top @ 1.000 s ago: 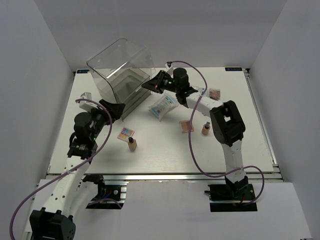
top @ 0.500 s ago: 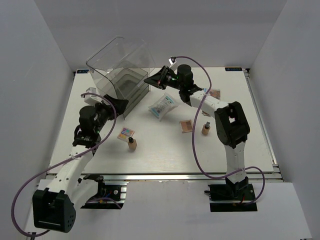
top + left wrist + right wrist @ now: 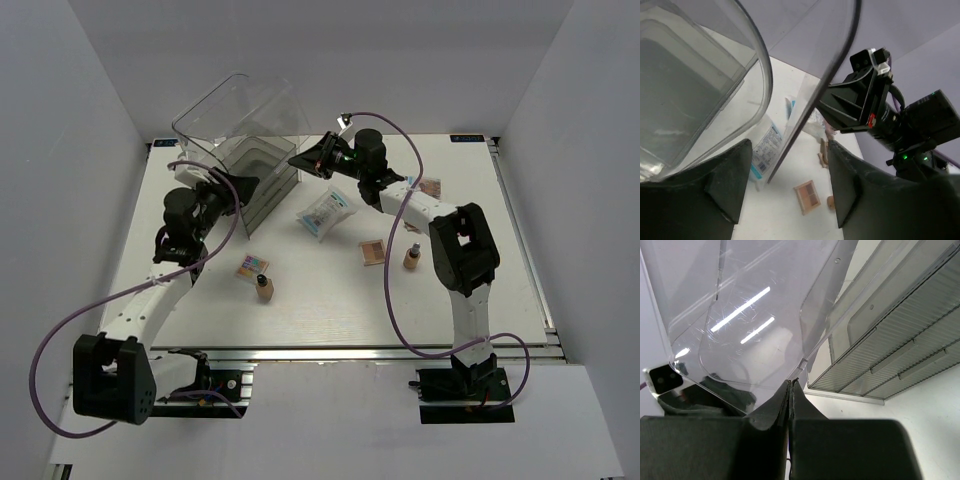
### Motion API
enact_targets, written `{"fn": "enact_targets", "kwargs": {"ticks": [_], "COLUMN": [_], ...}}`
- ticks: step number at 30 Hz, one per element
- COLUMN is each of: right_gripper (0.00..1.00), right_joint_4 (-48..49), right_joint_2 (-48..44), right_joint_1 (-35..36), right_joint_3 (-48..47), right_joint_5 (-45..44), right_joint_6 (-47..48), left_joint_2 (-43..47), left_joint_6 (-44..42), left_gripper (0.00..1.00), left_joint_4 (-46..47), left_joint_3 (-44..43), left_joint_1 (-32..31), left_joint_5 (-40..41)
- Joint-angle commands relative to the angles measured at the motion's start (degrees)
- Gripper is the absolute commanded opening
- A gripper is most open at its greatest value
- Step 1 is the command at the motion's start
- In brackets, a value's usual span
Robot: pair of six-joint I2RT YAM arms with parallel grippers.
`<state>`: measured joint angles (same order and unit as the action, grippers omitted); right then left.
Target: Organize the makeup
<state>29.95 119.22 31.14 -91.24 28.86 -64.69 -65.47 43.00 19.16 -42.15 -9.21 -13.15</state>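
The makeup lies on the white table: clear packets, palettes, and tan bottles. My right gripper is shut on the edge of the clear drawer box's lid, pinching it at the fingertips. My left gripper is open at the box's front. In the left wrist view the gripper straddles the lid's dark edge without clamping it. A packet, a palette and a bottle show beyond it.
The large clear drawer box stands tilted at the back left, its ribbed drawers showing in the right wrist view. White walls close in the table on the left, back and right. The right arm's purple cable loops over the table's middle.
My left gripper has moved up and forward to the box's front. My right gripper rose slightly with the lid a second ago and has held still since.
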Motion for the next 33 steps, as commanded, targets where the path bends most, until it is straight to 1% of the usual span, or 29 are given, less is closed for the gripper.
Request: {"fn": "enact_targets", "kwargs": {"ticks": [1, 3, 4, 5, 7, 8, 9, 10, 11, 13, 14, 16, 17, 19, 21, 23, 27, 33], "right_gripper": [0.00, 0.03, 0.05, 0.13, 0.24, 0.34, 0.39, 0.43, 0.51, 0.58, 0.63, 0.69, 0.73, 0.74, 0.76, 0.77, 0.78, 0.74], "right_joint_4": [3.7, 3.7, 3.6, 3.4, 1.6, 0.4, -1.2, -5.9, -9.1, -16.4, -22.9, -29.5, -37.1, -41.9, -42.8, -43.7, -44.5, -44.5], "right_joint_2": [-3.9, -4.1, -4.5, -4.8, -5.5, -6.4, -7.1, -8.5, -9.4, -11.2, -11.8, -12.8, -12.6, -11.4, -10.8, -8.7, -4.5, 1.0], "right_joint_1": [0.4, 0.4, 0.4, 0.4, 0.3, 0.0, -0.2, -0.5, -0.8, -2.0, -2.7, -2.7, -2.7, -2.7, -2.7, -2.7, -2.7, -2.7], "right_joint_3": [-2.5, -2.0, -1.7, -1.6, -1.0, -0.6, -0.3, -0.1, 0.4, 0.9, 2.0, 2.6, 2.6, 2.4, 4.0, 3.5, 1.4, 0.4], "right_joint_5": [0.0, 0.4, 0.7, 0.8, 1.4, 1.7, 2.0, 1.9, 0.9, -1.3, -3.8, -8.3, -12.9, -16.8, -19.9, -22.7, -24.9, -25.0], "right_joint_6": [0.3, 0.4, 0.8, 1.3, 3.9, 5.3, 7.2, 12.3, 15.2, 22.1, 24.0, 27.2, 29.9, 31.0, 32.0, 31.8, 29.9, 25.8], "left_joint_2": [-2.3, -3.3, -3.8, -4.4, -4.6, -4.4, -4.2, -4.1, -4.0, -3.4, -3.3, -2.9, -2.7, -2.4, -2.0, -2.0, -2.2, -2.1], "left_joint_6": [-0.4, 0.7, 1.0, 1.6, 1.8, 1.7, 1.8, 1.8, 1.9, 2.3, 3.0, 3.7, 4.5, 5.3, 6.2, 6.7, 6.7, 7.0], "left_gripper": [0.50, 0.29, 0.16, 0.13, 0.10, 0.08, 0.07, 0.06, 0.05, 0.05, 0.05, 0.05, 0.05, 0.05, 0.05, 0.05, 0.05, 0.06], "left_joint_4": [3.2, 4.6, 5.2, 5.8, 6.0, 5.9, 5.9, 5.8, 5.7, 5.8, 6.3, 7.0, 7.6, 8.3, 9.2, 9.3, 8.5, 8.1], "left_joint_3": [-3.2, -4.0, -4.5, -4.9, -5.3, -5.9, -6.2, -6.6, -7.5, -8.3, -8.8, -8.9, -8.8, -8.5, -8.1, -8.3, -9.3, -9.4], "left_joint_1": [-0.3, -0.3, -0.3, -0.3, -0.4, -0.4, -0.4, -0.4, -0.4, -0.4, -0.4, -0.4, -0.4, -0.4, -0.4, -0.4, -0.4, -0.4], "left_joint_5": [-2.4, -4.2, -4.9, -5.3, -5.4, -5.2, -4.7, -4.3, -3.9, -3.0, -2.8, -1.9, -1.7, -1.4, -1.2, -1.3, -1.6, -1.4]}}
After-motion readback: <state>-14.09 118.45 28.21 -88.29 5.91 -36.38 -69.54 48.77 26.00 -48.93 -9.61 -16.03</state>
